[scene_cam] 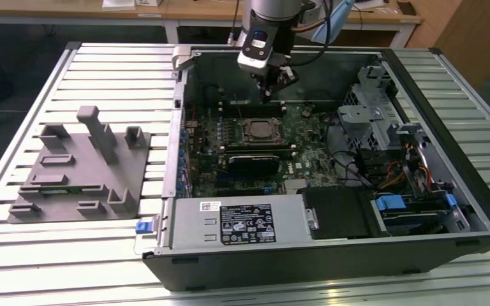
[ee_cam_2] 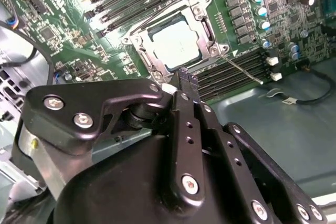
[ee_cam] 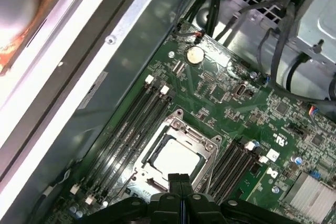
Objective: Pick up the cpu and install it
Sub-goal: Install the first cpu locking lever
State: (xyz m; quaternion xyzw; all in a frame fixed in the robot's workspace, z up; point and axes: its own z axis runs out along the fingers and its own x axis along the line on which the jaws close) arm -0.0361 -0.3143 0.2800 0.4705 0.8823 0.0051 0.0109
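Observation:
The cpu [scene_cam: 260, 127] [ee_cam_2: 176, 43] [ee_cam: 176, 158], a small square with a pale silvery top, lies flat inside the dark socket with its metal frame [ee_cam: 207, 145] on the green motherboard [scene_cam: 309, 137]. My gripper [scene_cam: 267, 95] [ee_cam_2: 187, 77] [ee_cam: 180, 181] hangs a little above the board, just beyond the socket's far edge and apart from the chip. Its two fingers are pressed together with nothing between them.
The open computer case [scene_cam: 449, 115] has tall walls all round the board. Memory slots [ee_cam: 123, 129] flank the socket, a grey white-labelled box [scene_cam: 237, 220] sits at the near side, and drive cages with cables [scene_cam: 381, 121] stand at the exterior view's right. A grey tray [scene_cam: 79, 169] lies outside the case.

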